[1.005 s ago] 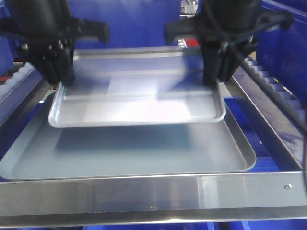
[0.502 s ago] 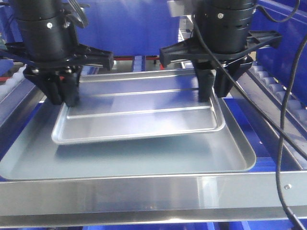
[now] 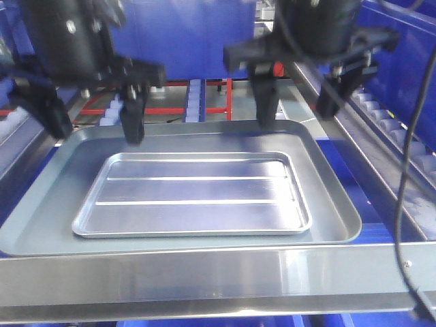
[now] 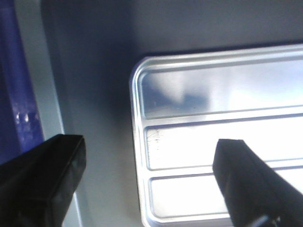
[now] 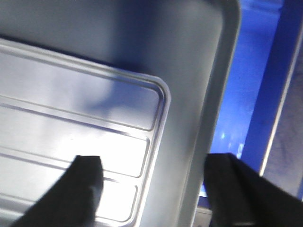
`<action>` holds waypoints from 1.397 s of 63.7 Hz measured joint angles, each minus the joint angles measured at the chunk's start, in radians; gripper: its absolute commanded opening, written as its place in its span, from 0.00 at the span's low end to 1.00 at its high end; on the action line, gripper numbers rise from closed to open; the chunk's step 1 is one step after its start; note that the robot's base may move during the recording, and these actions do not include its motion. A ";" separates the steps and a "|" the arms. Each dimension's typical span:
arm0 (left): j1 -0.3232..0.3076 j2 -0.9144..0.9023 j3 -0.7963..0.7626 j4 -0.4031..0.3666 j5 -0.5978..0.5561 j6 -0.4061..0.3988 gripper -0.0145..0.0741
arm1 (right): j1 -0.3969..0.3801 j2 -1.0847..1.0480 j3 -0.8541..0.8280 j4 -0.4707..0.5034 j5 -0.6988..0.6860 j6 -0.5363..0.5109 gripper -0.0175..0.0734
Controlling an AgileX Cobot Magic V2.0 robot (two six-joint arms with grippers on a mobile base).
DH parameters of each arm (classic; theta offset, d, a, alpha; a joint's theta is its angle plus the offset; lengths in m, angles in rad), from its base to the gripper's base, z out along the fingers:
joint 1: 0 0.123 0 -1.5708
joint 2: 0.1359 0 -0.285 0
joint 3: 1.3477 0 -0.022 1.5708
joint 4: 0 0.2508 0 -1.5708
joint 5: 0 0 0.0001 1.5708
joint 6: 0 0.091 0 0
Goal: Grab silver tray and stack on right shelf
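Blue bins (image 3: 184,41) fill the background behind the right shelf (image 3: 225,276), whose broad shiny front bar runs across the near edge; pale rollers (image 3: 402,146) line its right side, red cross-braces (image 3: 197,109) show at the far end. Large dull grey tray (image 3: 41,218) sits on the shelf. Silver tray (image 3: 194,197) lies flat inside it, roughly centred, two ribs running left to right, rim clear of the grey tray's walls.

Left tool (image 3: 88,119) hangs above the far-left corner of the grey tray, fingers spread wide, empty. From its wrist view, the silver tray's left edge (image 4: 137,142) lies below, between the two fingers.

Right tool (image 3: 300,109) hangs above the far-right corner, also spread wide, empty. Its wrist view shows the silver tray's corner (image 5: 158,101) below and between its fingers, no contact.
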 measured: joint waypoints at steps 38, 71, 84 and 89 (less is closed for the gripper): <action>0.143 -0.338 0.397 -0.074 -0.278 0.152 0.07 | 0.000 -0.119 0.159 -0.025 -0.153 -0.092 0.25; 0.143 -0.776 0.732 -0.074 -0.404 0.165 0.06 | 0.000 -0.442 0.419 -0.043 -0.308 -0.094 0.25; 0.143 -1.129 0.822 -0.063 -0.366 0.175 0.06 | 0.000 -0.764 0.621 -0.081 -0.381 -0.094 0.25; 0.143 -1.270 0.837 -0.061 -0.315 0.191 0.06 | 0.000 -0.901 0.723 -0.112 -0.400 -0.094 0.25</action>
